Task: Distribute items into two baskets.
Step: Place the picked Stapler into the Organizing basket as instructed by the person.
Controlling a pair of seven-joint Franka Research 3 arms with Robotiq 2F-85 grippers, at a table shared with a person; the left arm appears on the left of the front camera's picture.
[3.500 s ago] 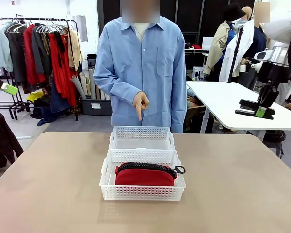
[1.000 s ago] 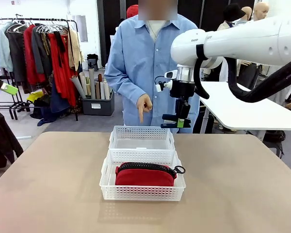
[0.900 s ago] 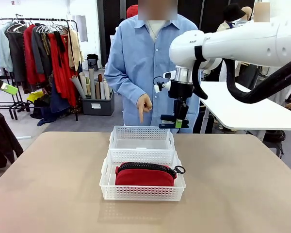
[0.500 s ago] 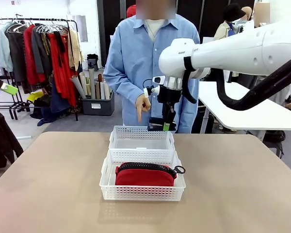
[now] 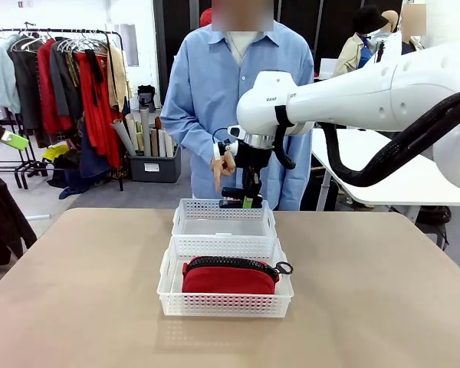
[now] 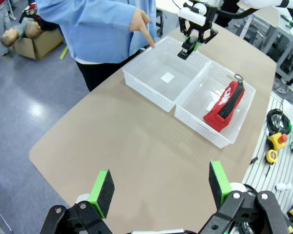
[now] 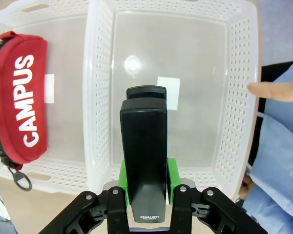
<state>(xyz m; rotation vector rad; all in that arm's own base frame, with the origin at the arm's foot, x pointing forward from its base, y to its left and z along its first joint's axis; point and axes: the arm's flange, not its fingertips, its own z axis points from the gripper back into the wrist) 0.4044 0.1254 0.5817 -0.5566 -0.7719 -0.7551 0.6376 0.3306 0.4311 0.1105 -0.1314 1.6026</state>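
Observation:
My right gripper (image 5: 241, 201) hangs just above the far white basket (image 5: 224, 208), shut on a small black stapler (image 7: 144, 156) that its green pads clamp from both sides. In the right wrist view that basket's clear bottom (image 7: 195, 58) lies bare under the stapler. The near basket (image 5: 226, 305) holds the red pouch (image 5: 228, 279) with its black zipper; the pouch (image 7: 19, 97) reads "CAMPUS". The person's hand (image 5: 221, 164) points down at the far basket. My left gripper (image 6: 160, 187) is open and empty, high above the table's left side, far from both baskets (image 6: 151, 85).
The person in a blue shirt (image 5: 238, 92) stands at the far edge, right behind the far basket. Bare tabletop (image 5: 383, 291) surrounds the baskets on the left, right and front. A clothes rack (image 5: 61, 77) and a white table (image 5: 383, 165) stand beyond.
My right arm has carried the stapler leftward and down, from beside the white table to above the far basket. The person's hand keeps pointing; the pouch and baskets are unmoved.

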